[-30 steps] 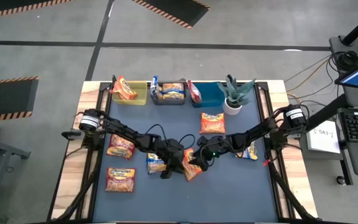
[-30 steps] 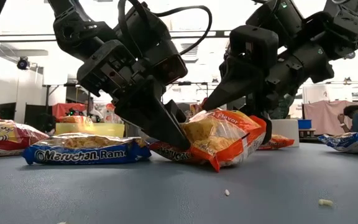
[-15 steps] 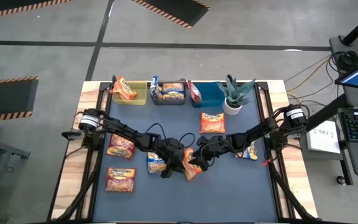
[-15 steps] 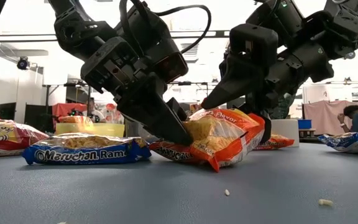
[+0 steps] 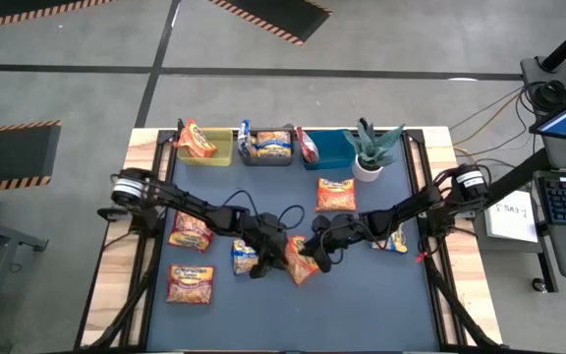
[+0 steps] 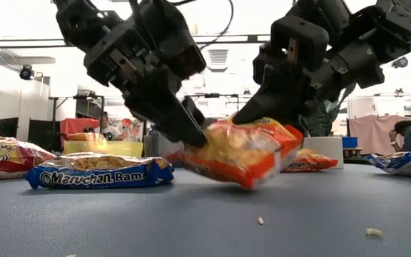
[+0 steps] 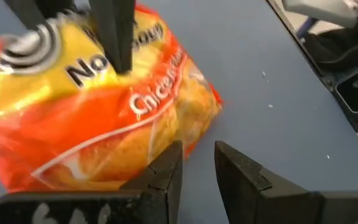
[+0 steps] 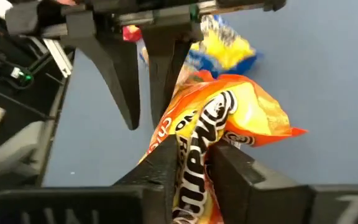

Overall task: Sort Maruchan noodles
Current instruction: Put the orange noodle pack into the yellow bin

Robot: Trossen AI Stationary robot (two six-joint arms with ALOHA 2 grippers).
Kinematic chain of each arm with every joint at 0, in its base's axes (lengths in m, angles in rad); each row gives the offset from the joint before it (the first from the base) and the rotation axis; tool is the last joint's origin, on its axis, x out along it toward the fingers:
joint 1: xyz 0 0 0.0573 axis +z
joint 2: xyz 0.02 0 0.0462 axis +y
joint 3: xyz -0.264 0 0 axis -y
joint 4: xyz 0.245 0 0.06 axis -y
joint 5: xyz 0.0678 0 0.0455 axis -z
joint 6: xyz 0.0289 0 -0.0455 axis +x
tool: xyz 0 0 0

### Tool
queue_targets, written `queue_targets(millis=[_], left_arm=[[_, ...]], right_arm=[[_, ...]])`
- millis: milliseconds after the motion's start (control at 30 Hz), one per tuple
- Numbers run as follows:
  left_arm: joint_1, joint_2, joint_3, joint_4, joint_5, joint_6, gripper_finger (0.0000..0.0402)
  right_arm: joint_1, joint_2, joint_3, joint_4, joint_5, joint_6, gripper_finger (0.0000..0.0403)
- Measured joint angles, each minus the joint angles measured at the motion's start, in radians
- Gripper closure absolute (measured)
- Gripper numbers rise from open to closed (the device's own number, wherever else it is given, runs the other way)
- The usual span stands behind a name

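Maruchan noodles are the subject: the orange packet (image 6: pixel 242 153) hangs clear of the blue mat (image 6: pixel 191 228) at centre frame in the low view, pinched at its edge by my right gripper (image 8: pixel 194 158), fingers pressed onto the folded film. My left gripper (image 7: pixel 197 165) sits just beside the packet's other end, fingers narrowly parted with nothing between them. In my judgement the step is a handover or lift toward the bins (image 5: pixel 263 149) at the upper middle of the overhead frame; it wants a steady pinch, since the wrapper is slick, crinkly plastic around a brittle block, and crumbs (image 6: pixel 261 220) already lie on the mat. Other flat rectangular packets lie around, including a blue-trimmed packet (image 6: pixel 98 173) at lower left.
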Motion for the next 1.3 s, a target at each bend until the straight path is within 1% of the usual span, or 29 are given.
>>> queue_targets(millis=[133,333,433,500,567,633,700,800,867,1100,1200,1300], left_arm=[[0.001,-0.086,-0.025,0.005,-0.059,0.033,0.0326],[0.004,-0.254,-0.061,0.001,-0.084,0.089,0.0326],[0.004,-0.331,-0.096,0.006,-0.190,0.099,0.0326],[0.005,-0.373,-0.129,-0.001,-0.286,0.096,0.0326],[0.008,-0.401,-0.155,0.001,-0.379,0.075,0.0325],[0.015,-0.418,-0.180,0.007,-0.447,0.046,0.0321],[0.028,-0.422,-0.199,0.008,-0.466,0.023,0.0308],[0.045,-0.413,-0.212,0.023,-0.466,-0.010,0.0278],[0.056,-0.396,-0.219,0.055,-0.466,-0.025,0.0252],[0.062,-0.305,-0.230,0.198,-0.463,-0.026,0.0159],[0.065,-0.262,-0.224,0.237,-0.457,-0.032,0.0133],[0.065,-0.216,-0.211,0.302,-0.417,-0.038,0.0115]], right_arm=[[0.000,-0.040,0.000,0.001,0.052,-0.134,0.0348],[0.002,-0.090,0.000,-0.017,0.151,-0.344,0.0368],[0.007,-0.100,0.000,-0.020,0.196,-0.438,0.0377],[0.011,-0.103,0.000,-0.011,0.222,-0.496,0.0382],[0.015,-0.104,0.000,-0.008,0.241,-0.557,0.0385],[0.019,-0.104,0.000,-0.008,0.242,-0.621,0.0385],[0.022,-0.104,0.000,-0.007,0.242,-0.667,0.0385],[0.022,-0.104,0.000,-0.008,0.247,-0.713,0.0385],[0.022,-0.104,0.000,-0.008,0.268,-0.733,0.0385],[0.022,-0.104,0.000,-0.012,0.271,-0.742,0.0385],[0.022,-0.104,0.000,-0.010,0.271,-0.743,0.0385],[0.022,-0.104,0.000,-0.008,0.271,-0.744,0.0385]])
